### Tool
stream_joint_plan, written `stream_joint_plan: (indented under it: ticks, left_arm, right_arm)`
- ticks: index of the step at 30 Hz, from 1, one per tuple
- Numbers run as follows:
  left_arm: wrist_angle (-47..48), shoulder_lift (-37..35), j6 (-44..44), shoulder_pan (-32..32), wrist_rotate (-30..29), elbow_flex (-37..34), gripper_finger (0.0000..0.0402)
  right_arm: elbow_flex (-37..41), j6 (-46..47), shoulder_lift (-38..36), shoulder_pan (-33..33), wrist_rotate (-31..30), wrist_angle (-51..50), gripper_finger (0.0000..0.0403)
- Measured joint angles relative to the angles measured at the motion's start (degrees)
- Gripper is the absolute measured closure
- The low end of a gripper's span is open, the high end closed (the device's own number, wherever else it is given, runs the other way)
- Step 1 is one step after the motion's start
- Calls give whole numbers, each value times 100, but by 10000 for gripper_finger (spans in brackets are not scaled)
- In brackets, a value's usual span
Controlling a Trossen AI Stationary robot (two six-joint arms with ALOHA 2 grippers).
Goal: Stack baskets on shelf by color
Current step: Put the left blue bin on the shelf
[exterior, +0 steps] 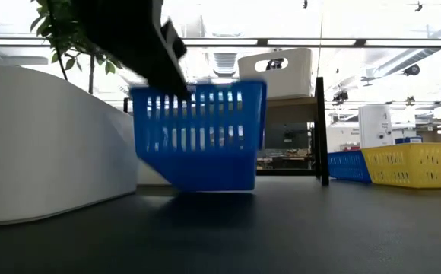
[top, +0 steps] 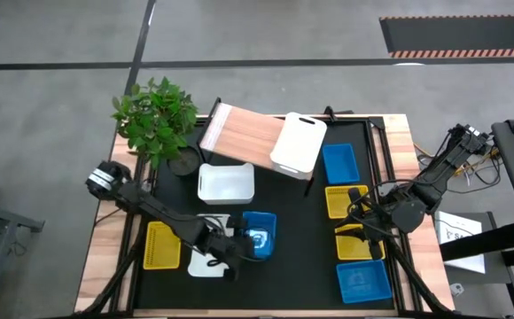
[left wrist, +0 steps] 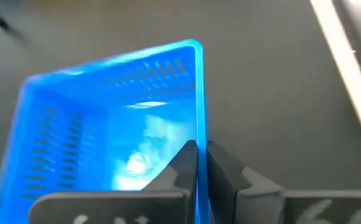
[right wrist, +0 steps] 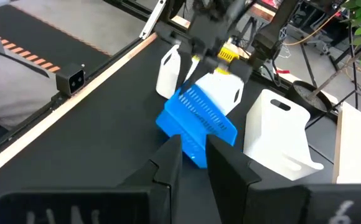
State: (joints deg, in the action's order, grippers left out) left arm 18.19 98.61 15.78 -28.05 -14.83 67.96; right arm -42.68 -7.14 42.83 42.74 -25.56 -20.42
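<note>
The left gripper point(top: 250, 241) reaches toward the middle, fingers point(left wrist: 183, 163) clamped tight. The right gripper point(top: 353, 213) hovers at its side, fingers slightly parted.

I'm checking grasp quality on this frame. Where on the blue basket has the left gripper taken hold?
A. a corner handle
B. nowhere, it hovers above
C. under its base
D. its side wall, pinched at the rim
D: in the left wrist view the left gripper has its two fingers shut on either face of the blue basket wall at the rim.

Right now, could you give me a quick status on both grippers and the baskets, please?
Left gripper shut on blue basket wall, basket tilted off table. Right gripper idle over a yellow basket. Shelf holds one white basket.
</note>
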Motion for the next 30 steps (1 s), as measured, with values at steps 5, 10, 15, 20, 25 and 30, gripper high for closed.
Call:
stream_joint_plan:
  ticks: [5,10,15,20,25,30]
  left_arm:
    - [73,-652,-585,0,-43,13,399]
    - [153,-1413,-1240,0,-88,9,400]
    - [499,-2083,-2129,3,-300,-7,400]
    - [1319,-2650,-2828,20,-982,-34,400]
    - [1543,-3031,-3311,371,-1458,-120,400]
    - [1542,-3061,-3844,1019,-1436,-167,400]
  right_arm:
    - [0,2,0,-1,0,2,337]
    - [0,2,0,0,0,0,337]
    - [0,4,0,-2,0,16,337]
    - [0,2,0,-2,0,12,337]
    - [0,-25,0,-2,1,12,337]
    - [0,-37,0,-2,0,13,337]
